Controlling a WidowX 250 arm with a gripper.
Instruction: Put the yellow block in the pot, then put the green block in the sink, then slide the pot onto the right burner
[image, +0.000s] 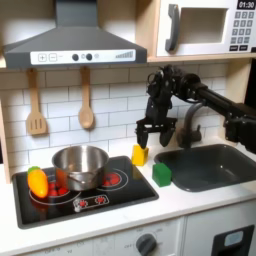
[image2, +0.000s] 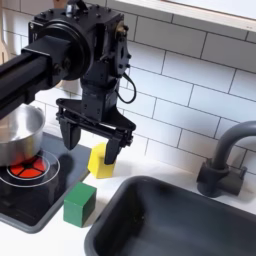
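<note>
The yellow block (image: 138, 154) (image2: 101, 160) stands at the back right corner of the black stovetop (image: 120, 195), against the tiled wall. My gripper (image: 146, 137) (image2: 90, 148) hangs open just above and in front of it, the fingers above the block without gripping it. Near the stovetop's front right corner, beside the sink, sits the green block (image: 161, 174) (image2: 80, 203). The shiny steel pot (image: 80, 165) (image2: 18, 135) rests on the burner at the first exterior view's left. The dark grey sink (image: 205, 168) (image2: 170, 225) lies to the first exterior view's right.
An orange-yellow oval toy (image: 37, 182) lies at the stovetop's front left in the first exterior view. A dark curved faucet (image: 190, 125) (image2: 225, 165) stands behind the sink. Two wooden utensils (image: 86, 110) hang on the tiled wall under the range hood.
</note>
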